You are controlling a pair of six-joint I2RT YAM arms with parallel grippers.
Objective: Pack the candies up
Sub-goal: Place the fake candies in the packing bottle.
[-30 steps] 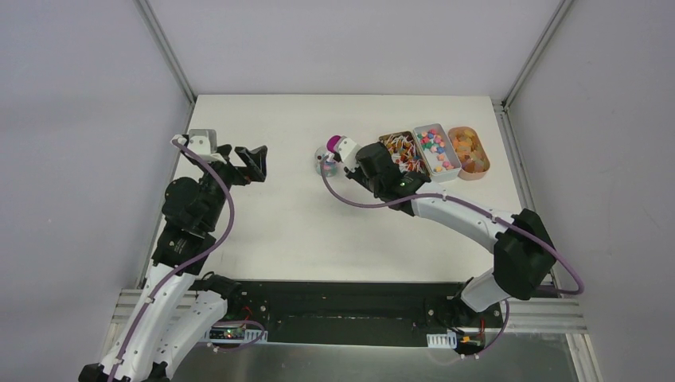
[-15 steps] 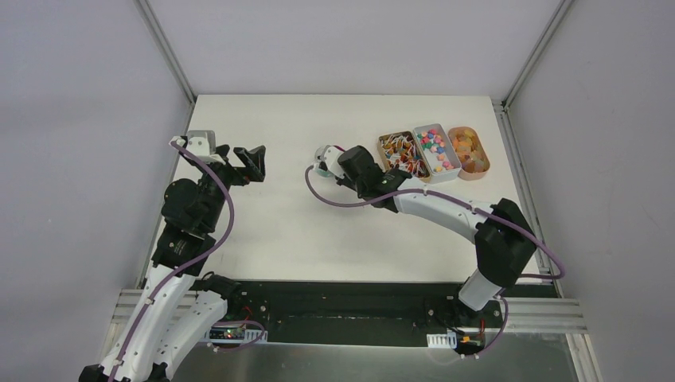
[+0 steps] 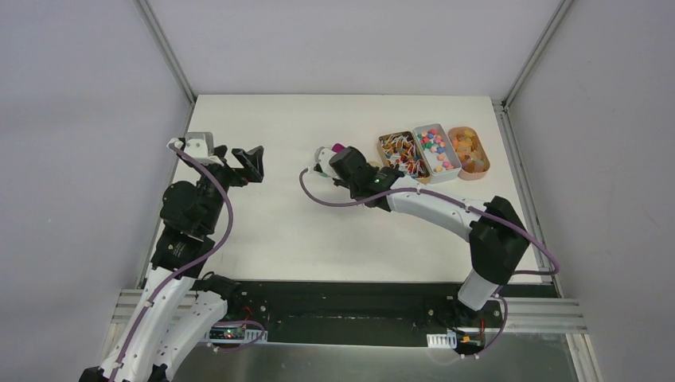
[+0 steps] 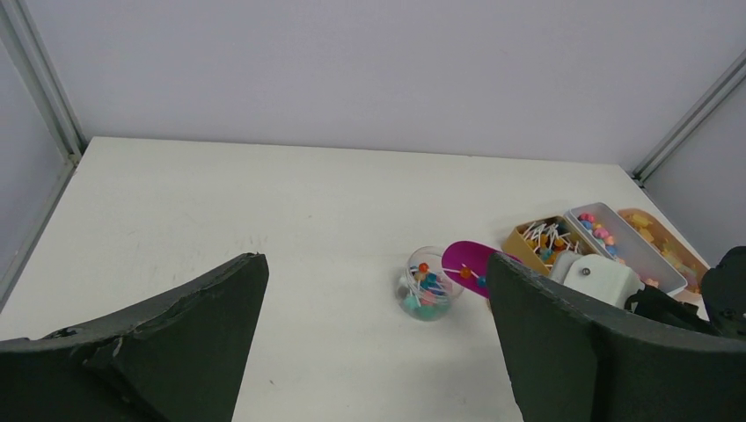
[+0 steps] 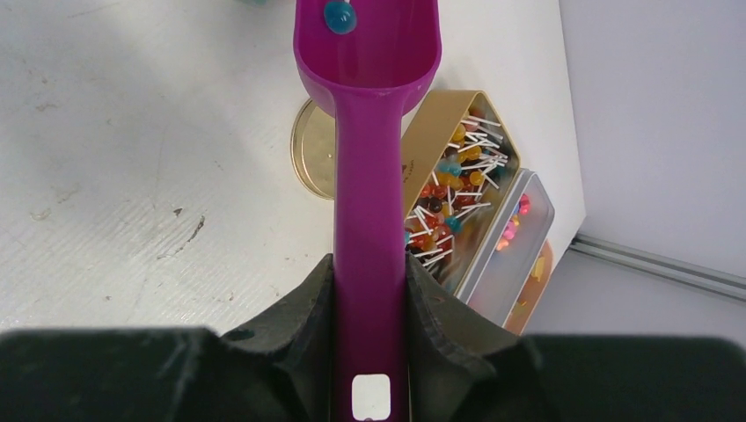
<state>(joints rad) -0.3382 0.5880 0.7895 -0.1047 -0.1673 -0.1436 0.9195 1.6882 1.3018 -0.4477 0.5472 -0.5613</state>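
A: Where are the candies found?
B: Some of the candies (image 3: 434, 149) are seen in the silver tin (image 3: 447, 170), the middle 1 of 3 containers lined up at the far right of the table (image 3: 278, 223). A gold tin (image 3: 396, 150) of white-sticked sweets is set against its left side, and an orange tray (image 3: 468, 153) is placed on its right.

A: What is held by the right gripper?
B: The purple scoop (image 5: 368, 176) is gripped by its handle, with the jaws of the right gripper (image 5: 369, 290) closed narrowly on it. The bowl is pointed left, away from the tins, and 1 teal candy (image 5: 339, 16) is seen lying in it.

A: And beyond the scoop?
B: A glass jar (image 4: 427, 286) is stood near the middle of the table, with coloured pieces and white sticks inside. The scoop's bowl is seen just to its right; whether the 2 touch cannot be told. A round gold lid (image 5: 310, 158) is laid flat on the table beside the gold tin, partly hidden by the scoop.

A: How is the left gripper placed?
B: The left gripper (image 3: 253, 163) is held over the left side of the table, well apart from the jar. Its jaws are spread wide and nothing is held between them.
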